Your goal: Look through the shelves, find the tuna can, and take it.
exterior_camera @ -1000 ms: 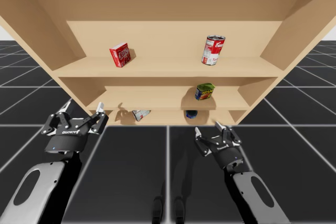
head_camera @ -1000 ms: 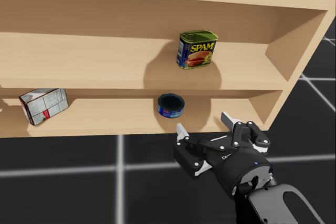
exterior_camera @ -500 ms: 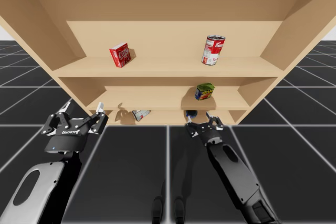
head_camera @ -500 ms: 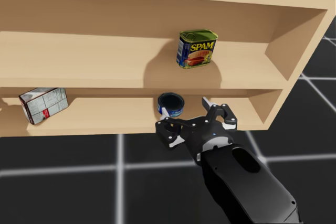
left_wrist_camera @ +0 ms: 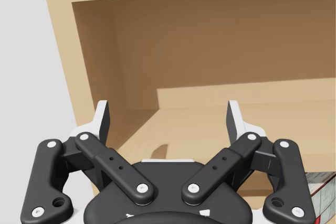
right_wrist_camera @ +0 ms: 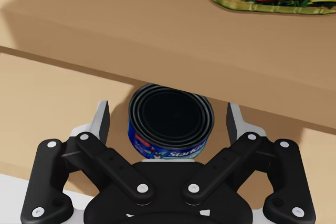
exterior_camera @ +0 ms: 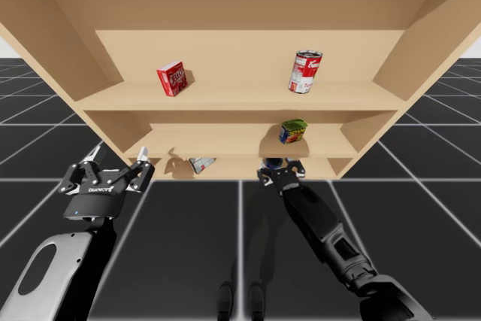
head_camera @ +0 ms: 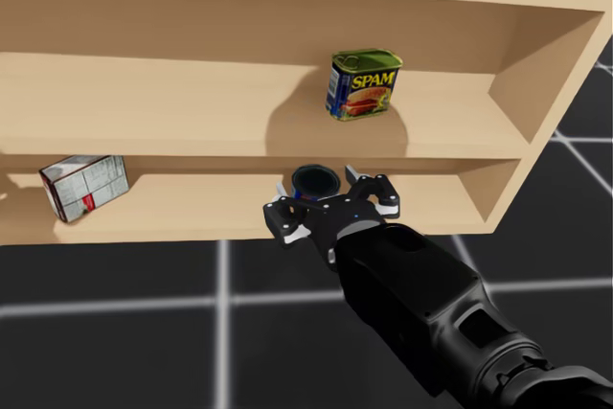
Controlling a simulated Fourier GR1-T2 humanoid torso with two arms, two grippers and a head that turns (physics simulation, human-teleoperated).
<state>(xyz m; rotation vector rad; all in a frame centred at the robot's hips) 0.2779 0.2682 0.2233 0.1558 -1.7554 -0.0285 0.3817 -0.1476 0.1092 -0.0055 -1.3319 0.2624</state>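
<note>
Right claw (right_wrist_camera: 168, 113) spread either side of tuna can (right_wrist_camera: 170, 129), not touching; should squeeze evenly before pulling straight out.

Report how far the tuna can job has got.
Done: the search is over; the low blue tuna can has been found, standing on the bottom shelf. In hand: my right gripper is placed around it, open, a finger on each side with a gap to the can. Left: shut on the can and draw it out. My left gripper is open, off by that shelf's left end.
</note>
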